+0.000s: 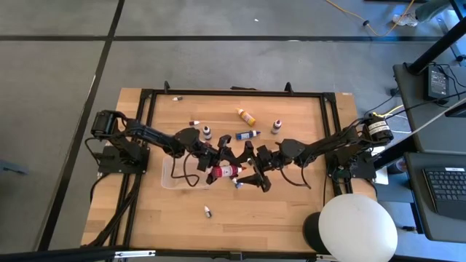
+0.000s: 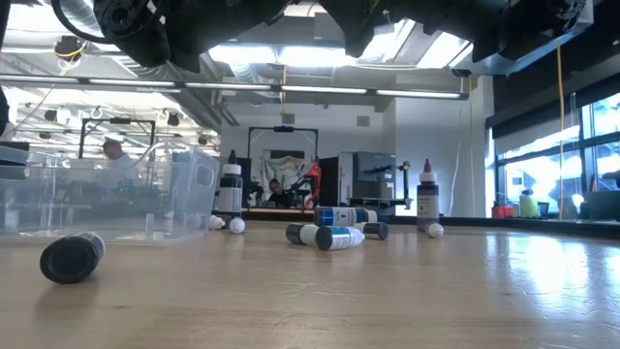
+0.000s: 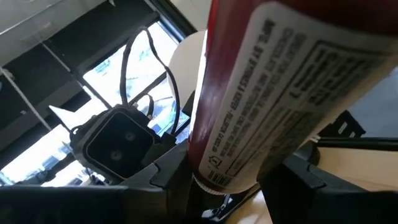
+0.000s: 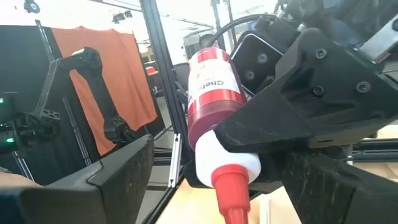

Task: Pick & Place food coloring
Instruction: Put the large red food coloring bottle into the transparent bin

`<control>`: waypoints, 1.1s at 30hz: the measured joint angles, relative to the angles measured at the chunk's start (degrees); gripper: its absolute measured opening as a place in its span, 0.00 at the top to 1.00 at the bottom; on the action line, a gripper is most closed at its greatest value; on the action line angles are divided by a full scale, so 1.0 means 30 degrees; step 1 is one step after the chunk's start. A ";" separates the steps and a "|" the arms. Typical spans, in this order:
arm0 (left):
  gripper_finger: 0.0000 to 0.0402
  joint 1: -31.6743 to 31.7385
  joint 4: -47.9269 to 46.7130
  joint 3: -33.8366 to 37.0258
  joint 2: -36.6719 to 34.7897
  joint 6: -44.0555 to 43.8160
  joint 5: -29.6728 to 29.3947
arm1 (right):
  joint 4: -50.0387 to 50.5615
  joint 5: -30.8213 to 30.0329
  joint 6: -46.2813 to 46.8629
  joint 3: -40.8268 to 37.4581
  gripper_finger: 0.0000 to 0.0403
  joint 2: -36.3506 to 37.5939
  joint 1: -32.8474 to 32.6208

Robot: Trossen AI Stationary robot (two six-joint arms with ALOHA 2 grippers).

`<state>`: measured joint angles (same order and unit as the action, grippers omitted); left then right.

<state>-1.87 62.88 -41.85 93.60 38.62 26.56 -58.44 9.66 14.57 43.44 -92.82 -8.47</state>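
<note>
A red food coloring bottle [image 1: 227, 172] with a white label, white shoulder and red nozzle hangs above the table's middle, and my left gripper [image 1: 220, 172] is shut on it. My right gripper [image 1: 252, 173] faces it from the right and is open. Its two fingers [image 4: 118, 180] stand on either side of the nozzle [image 4: 231, 186] without visibly touching it. More food coloring bottles lie or stand on the table beyond: an orange-yellow one [image 1: 245, 115], a blue one [image 1: 247, 135] and dark ones [image 1: 207, 132]. My left gripper pinches the red bottle's labelled body [image 3: 249, 143] between its two fingers [image 3: 177, 180]. The fingers come level from the table's left and lie along the bottle. The bottle is lifted clear of the table, roughly level, and its nozzle end [image 4: 231, 186] points toward my right gripper.
A clear plastic tray [image 1: 175, 177] sits on the table under my left arm. Small bottles lie near the front [image 1: 207, 212] and at the far left [image 1: 176, 97]. A dark-capped bottle [image 2: 72, 258] lies close to the low camera. A white dome [image 1: 358, 227] stands at the near right corner.
</note>
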 joint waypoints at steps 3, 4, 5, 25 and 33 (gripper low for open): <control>0.60 -0.0005 -0.0054 0.0007 0.0007 0.0388 -0.0431 | 0.0315 -0.0114 -0.0041 0.0000 0.19 0.0000 0.0000; 0.60 -0.0005 -0.0047 0.0000 0.0007 0.0541 -0.0475 | 0.0314 -0.0114 -0.0087 0.0000 0.19 0.0000 0.0000; 0.60 -0.0005 -0.0025 0.0000 0.0007 0.0684 -0.0522 | 0.0266 -0.0107 -0.0128 0.0007 0.19 0.0000 -0.0007; 0.59 -0.1098 -0.0392 -0.0051 -0.0036 0.1747 -0.1840 | -0.0123 0.0435 -0.1027 0.0007 0.42 -0.0015 -0.0073; 0.59 -0.1098 -0.0411 -0.0036 -0.0036 0.1012 -0.1760 | -0.0123 0.0541 -0.1020 0.0000 0.52 -0.0015 -0.0087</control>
<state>-5.17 61.65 -41.95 93.49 41.65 21.28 -58.81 11.29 11.51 43.44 -92.86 -8.73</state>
